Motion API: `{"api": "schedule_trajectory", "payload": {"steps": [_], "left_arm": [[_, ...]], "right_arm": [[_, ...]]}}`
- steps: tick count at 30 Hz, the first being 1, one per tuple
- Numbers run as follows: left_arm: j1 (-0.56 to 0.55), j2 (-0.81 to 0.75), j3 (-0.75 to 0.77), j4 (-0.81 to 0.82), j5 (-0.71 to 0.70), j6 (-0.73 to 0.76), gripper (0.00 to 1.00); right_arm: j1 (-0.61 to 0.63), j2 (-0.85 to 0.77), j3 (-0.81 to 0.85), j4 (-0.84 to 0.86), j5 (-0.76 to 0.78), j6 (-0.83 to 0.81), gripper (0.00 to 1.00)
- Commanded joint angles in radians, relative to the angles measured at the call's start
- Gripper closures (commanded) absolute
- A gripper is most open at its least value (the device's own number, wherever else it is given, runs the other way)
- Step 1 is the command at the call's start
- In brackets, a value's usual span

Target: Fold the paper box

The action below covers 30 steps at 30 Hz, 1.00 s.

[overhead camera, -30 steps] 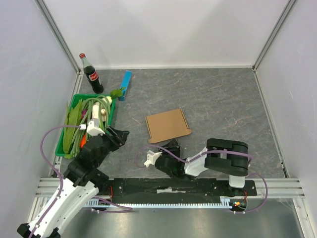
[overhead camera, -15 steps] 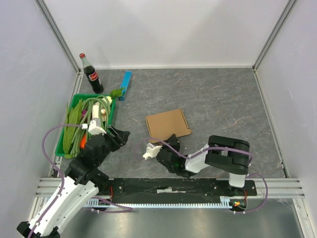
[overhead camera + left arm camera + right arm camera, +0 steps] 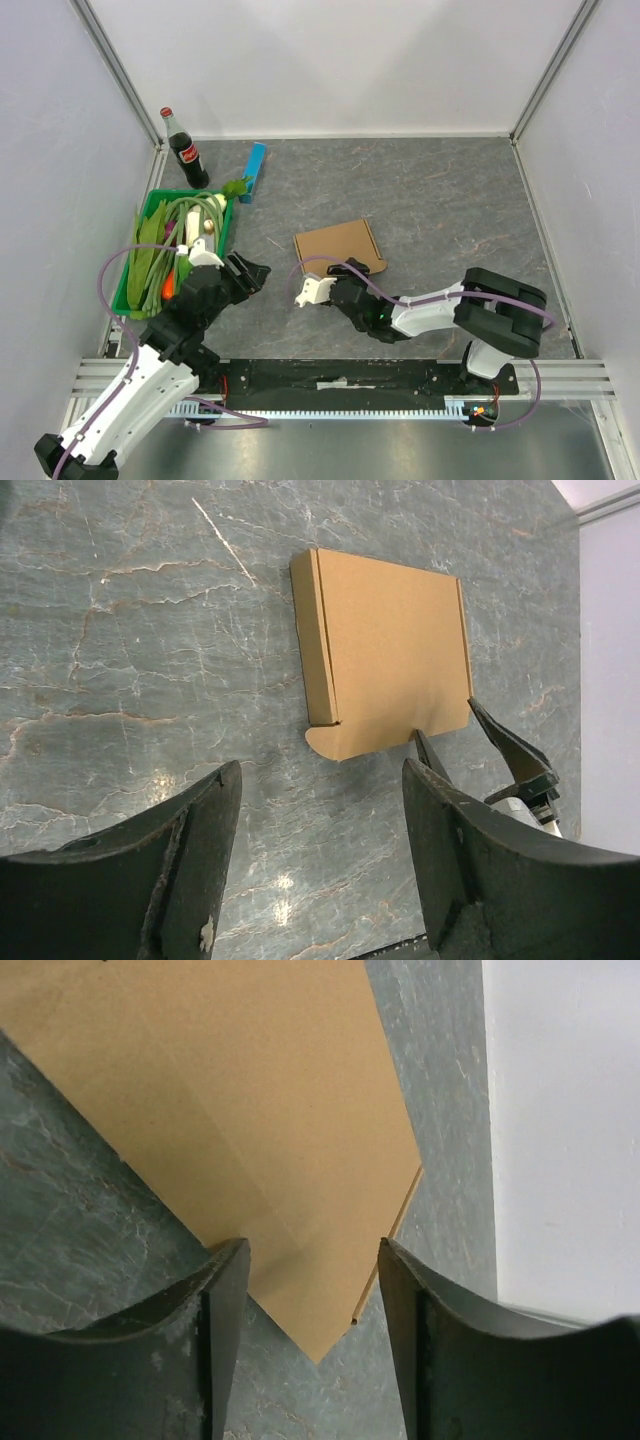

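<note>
Both pairs of jaws are standing apart. The right gripper [image 3: 310,1260] is hovering over the near corner of the paper box [image 3: 338,252], which is lying flat on the table [image 3: 450,200]. The left gripper [image 3: 320,790] is waiting nearby. Catching one flap only looks wise.

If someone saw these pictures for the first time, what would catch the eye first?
The flat brown paper box lies in the middle of the table, with the right gripper open at its near edge. At the left, a green tray of vegetables and a cola bottle behind it add strong colour.
</note>
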Motion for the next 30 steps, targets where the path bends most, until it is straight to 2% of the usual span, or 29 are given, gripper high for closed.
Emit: {"api": "schedule_trajectory", "payload": {"steps": [1,6,13,17,20,26,30], "left_arm": [[0.006,-0.032,0.016,0.017,-0.023,0.005,0.28],[0.006,-0.073,0.015,0.001,-0.03,-0.012,0.27],[0.006,-0.11,0.015,-0.032,-0.044,-0.004,0.26],[0.006,-0.112,0.004,-0.02,-0.043,-0.01,0.26],[0.006,-0.106,-0.001,-0.002,-0.03,-0.013,0.26],[0.006,-0.118,0.019,-0.034,-0.033,-0.01,0.26],[0.006,-0.145,0.016,-0.046,-0.043,-0.013,0.26]], "right_arm": [[-0.017,-0.081,-0.034,-0.011,-0.174,0.071,0.37],[-0.026,-0.026,-0.015,-0.009,-0.165,0.048,0.4],[-0.014,-0.13,-0.024,-0.11,-0.205,0.111,0.41],[-0.006,-0.103,-0.025,-0.1,-0.166,0.096,0.41],[0.009,-0.038,-0.012,-0.049,-0.082,0.065,0.44],[0.018,0.02,-0.013,0.038,-0.024,0.039,0.46],[0.018,0.075,-0.013,0.162,0.064,-0.001,0.5]]}}
